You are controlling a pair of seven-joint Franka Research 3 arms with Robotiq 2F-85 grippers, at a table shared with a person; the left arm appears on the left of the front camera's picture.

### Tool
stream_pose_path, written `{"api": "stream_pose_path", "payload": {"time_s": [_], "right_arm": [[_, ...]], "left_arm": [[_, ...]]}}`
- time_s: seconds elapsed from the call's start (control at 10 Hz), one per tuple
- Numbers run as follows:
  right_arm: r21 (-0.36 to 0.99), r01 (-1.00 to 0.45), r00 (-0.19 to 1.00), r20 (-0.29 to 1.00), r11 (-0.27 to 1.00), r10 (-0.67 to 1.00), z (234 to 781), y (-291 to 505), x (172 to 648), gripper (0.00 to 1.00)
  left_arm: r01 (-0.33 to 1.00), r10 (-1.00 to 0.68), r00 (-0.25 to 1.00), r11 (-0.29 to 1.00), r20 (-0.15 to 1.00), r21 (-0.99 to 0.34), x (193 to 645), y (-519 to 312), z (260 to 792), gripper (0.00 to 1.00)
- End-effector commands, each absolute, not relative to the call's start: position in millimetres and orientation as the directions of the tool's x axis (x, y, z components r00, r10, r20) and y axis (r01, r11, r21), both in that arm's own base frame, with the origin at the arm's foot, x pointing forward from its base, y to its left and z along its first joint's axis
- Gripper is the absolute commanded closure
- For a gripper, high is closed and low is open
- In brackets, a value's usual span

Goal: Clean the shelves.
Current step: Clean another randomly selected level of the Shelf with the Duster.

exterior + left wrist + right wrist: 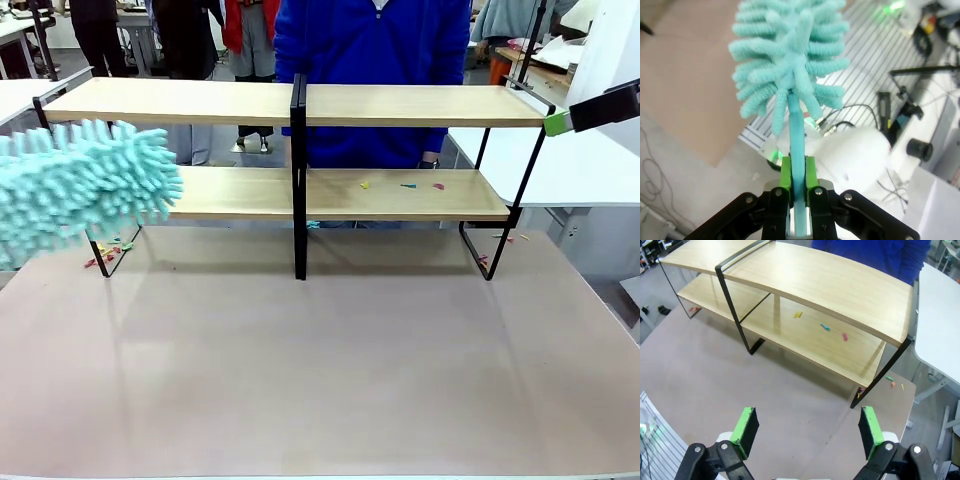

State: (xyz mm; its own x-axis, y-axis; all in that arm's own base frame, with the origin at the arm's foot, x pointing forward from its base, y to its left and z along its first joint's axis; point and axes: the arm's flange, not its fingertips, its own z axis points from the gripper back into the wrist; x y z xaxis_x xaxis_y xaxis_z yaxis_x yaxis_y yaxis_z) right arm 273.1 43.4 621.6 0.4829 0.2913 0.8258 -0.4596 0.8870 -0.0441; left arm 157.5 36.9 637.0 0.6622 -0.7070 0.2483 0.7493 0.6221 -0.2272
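My L jaws pinch duster [790, 60] low on thin handle [799, 150]; head prob soft, light. Shelves [420, 104] look stiff: wipe, don't grab. R jaws spread.

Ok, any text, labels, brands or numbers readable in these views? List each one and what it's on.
None can be read.
No print, label or number shows on the shelves, the duster, the table or the person's blue top.
In the left wrist view, the black equipment behind the duster is too blurred to show any marking.
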Motion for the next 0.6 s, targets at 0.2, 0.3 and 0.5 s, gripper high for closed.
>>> {"api": "stream_pose_path", "payload": {"time_s": [0.2, 0.3, 0.5], "right_arm": [[-0.039, -0.463, 0.481, 0.828, 0.886, 0.288, 621.9, 42.5, 273.3, 0.00], [-0.039, -0.463, 0.481, 0.828, 0.886, 0.288, 621.9, 42.5, 273.3, 0.00], [-0.039, -0.463, 0.481, 0.828, 0.886, 0.288, 621.9, 42.5, 273.3, 0.00]], "left_arm": [[0.611, -0.606, 0.784, 0.714, 0.137, -0.341, 207.2, -115.7, 606.4, 0.88], [0.533, -0.518, 0.842, 0.755, 0.152, -0.382, 201.3, -148.4, 604.9, 0.88], [0.585, -0.588, 0.802, 0.734, 0.110, -0.344, 215.1, -132.6, 594.1, 0.88]]}}
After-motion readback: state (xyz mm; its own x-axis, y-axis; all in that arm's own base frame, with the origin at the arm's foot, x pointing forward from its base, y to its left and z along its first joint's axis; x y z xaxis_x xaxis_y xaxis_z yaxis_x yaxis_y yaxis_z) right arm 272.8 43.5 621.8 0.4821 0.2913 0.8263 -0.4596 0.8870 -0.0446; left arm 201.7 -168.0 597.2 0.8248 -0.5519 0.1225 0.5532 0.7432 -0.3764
